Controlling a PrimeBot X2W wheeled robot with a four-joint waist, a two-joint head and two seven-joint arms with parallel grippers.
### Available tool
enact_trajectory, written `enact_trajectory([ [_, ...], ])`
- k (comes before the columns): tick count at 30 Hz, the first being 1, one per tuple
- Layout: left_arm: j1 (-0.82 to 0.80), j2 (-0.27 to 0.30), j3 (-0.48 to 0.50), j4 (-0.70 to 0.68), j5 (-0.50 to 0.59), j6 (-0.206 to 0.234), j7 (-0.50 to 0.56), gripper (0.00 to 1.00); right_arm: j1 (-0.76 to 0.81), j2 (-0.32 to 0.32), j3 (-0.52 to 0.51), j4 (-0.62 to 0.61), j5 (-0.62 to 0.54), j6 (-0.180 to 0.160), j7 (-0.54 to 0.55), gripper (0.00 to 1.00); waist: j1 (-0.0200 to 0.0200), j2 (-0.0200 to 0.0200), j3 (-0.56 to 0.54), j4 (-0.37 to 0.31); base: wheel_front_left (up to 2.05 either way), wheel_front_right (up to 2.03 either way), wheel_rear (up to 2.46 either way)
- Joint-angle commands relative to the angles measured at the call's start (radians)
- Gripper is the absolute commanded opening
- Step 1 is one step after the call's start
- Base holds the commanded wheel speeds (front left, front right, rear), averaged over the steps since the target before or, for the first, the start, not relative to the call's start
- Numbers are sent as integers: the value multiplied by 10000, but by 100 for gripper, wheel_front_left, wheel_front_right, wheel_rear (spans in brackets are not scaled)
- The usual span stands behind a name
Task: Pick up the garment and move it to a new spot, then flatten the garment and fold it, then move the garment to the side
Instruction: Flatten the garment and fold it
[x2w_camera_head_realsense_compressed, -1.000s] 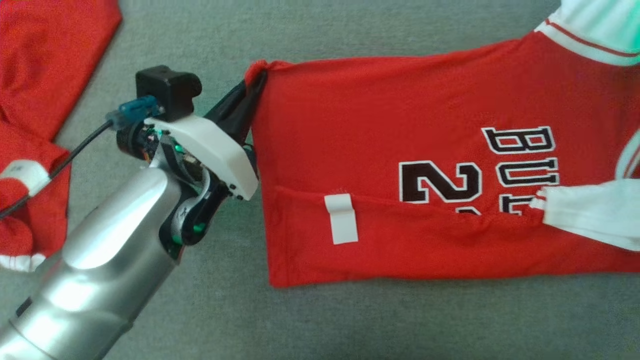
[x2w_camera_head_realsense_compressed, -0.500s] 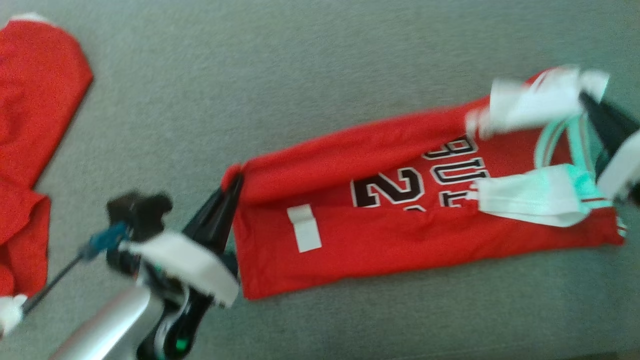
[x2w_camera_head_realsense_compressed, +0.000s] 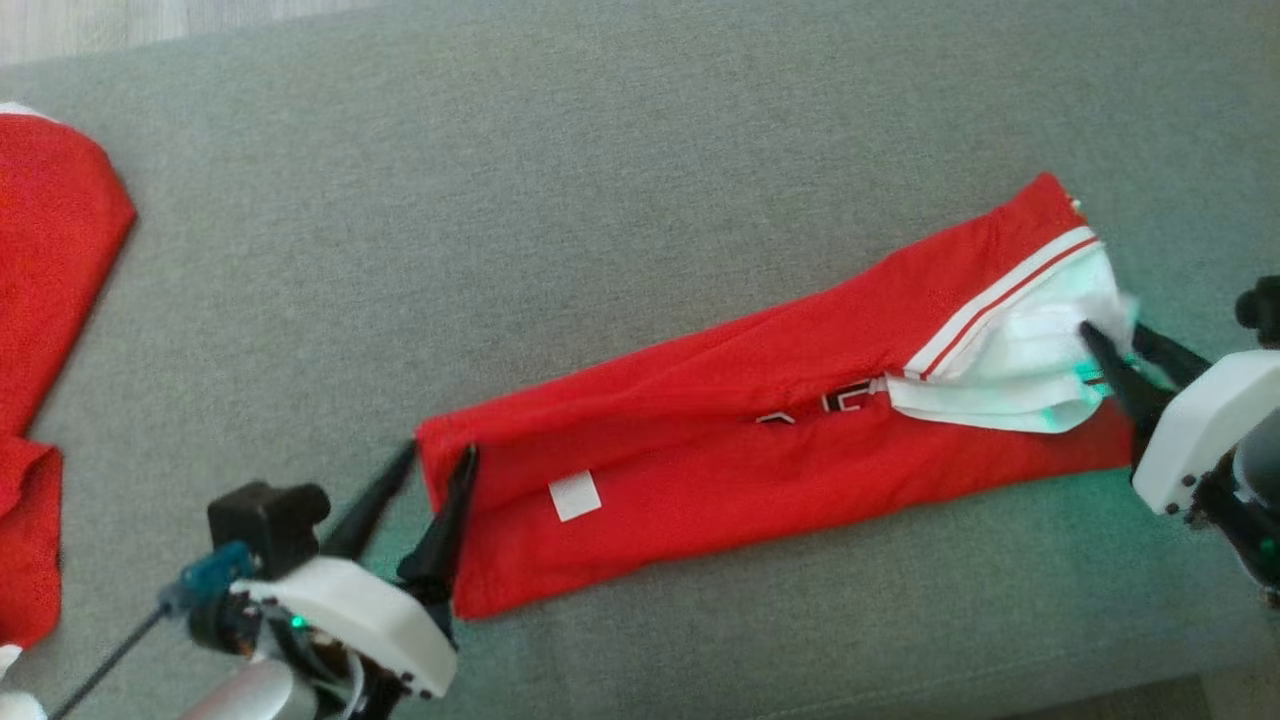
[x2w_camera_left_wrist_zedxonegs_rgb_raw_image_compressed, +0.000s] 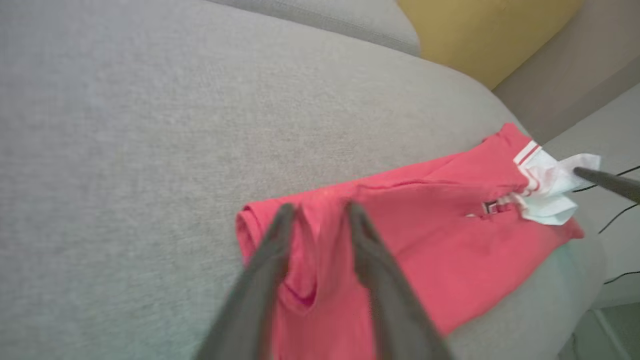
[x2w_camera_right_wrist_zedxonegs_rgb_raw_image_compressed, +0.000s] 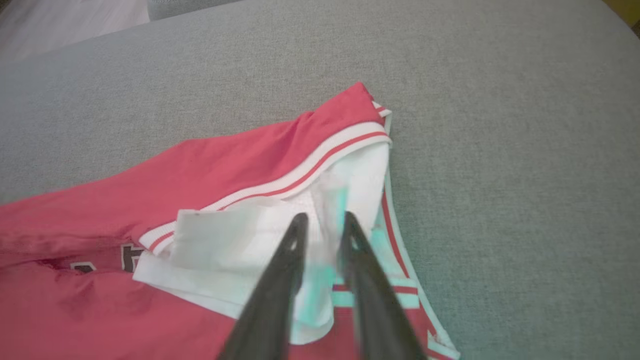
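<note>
1. Now the garment (x2w_camera_head_realsense_compressed: 760, 450), a red jersey, lies on the grey cushion (x2w_camera_head_realsense_compressed: 600, 200) as a long narrow strip doubled lengthwise, its long axis slanting from lower left to upper right in the head view
2. The left gripper (x2w_camera_head_realsense_compressed: 438, 458) sits at the hem end with its fingers spread; in the left wrist view they straddle a raised fold of red cloth without pinching it
3. The right gripper (x2w_camera_head_realsense_compressed: 1112, 338) sits at the shoulder end, fingers parted over the white trim (x2w_camera_head_realsense_compressed: 1010, 370), with a little loose cloth in the gap
4. Each arm is nearest its own end, so a crosswise fold, as I judge it, would carry one end along that axis to the other
5. A second red garment (x2w_camera_head_realsense_compressed: 50, 250) lies well apart at the far left
</note>
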Motion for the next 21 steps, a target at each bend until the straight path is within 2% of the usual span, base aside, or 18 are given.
enact_trajectory([
  [1,-182,446,344,-66,436,189,-259,100,-20,-185,-66,-371,-118,67,34,100,0,-1,-30,-2,0,0,0],
  [5,-81,217,722,367,1412,1158,-1646,100,-446,406,-663,-186,-590,67,-5,100,0,-1,-76,-6,0,0,0],
  [10,143,-404,849,741,2495,1855,-2750,100,-889,874,-833,696,-1464,67,509,100,0,-1,74,248,0,0,0],
  [15,241,-1448,1152,1038,3575,1895,-2921,100,-1126,849,-1171,1962,-2338,67,986,100,0,-1,216,781,0,0,0],
  [21,875,-2610,1998,1355,4792,1402,-2928,100,-1138,751,-1487,2969,-2290,67,1549,100,0,-1,224,1377,0,0,0],
])
